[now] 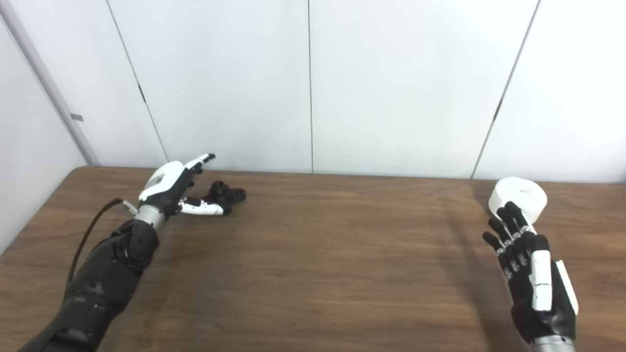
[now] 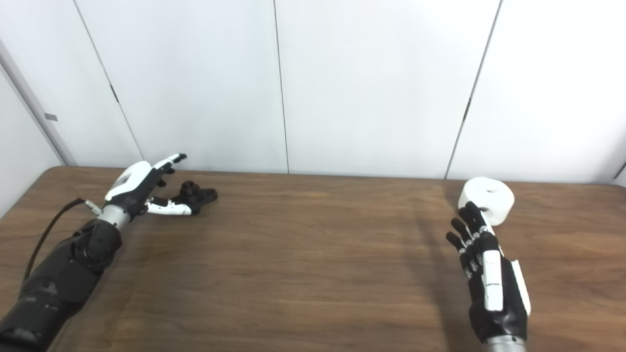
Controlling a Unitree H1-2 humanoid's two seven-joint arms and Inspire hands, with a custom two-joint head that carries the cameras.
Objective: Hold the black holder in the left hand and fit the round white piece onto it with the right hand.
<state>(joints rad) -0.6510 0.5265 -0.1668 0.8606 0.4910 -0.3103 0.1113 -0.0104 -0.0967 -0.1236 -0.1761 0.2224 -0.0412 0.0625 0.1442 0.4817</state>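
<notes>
The black holder (image 1: 226, 193) lies on the brown table (image 1: 313, 264) at the far left, near the wall. My left hand (image 1: 178, 188) is right beside it, open, fingers spread above it and thumb along the table just in front of it; I cannot tell whether the thumb touches it. The round white piece (image 1: 518, 196), a roll with a centre hole, rests on the table at the far right. My right hand (image 1: 530, 274) is open just in front of the roll, its fingertips (image 1: 511, 210) overlapping the roll's near side; contact is unclear.
White wall panels (image 1: 313, 83) stand straight behind the table's far edge. A black cable (image 1: 90, 232) runs along my left forearm. Bare wood spans the stretch between the two hands.
</notes>
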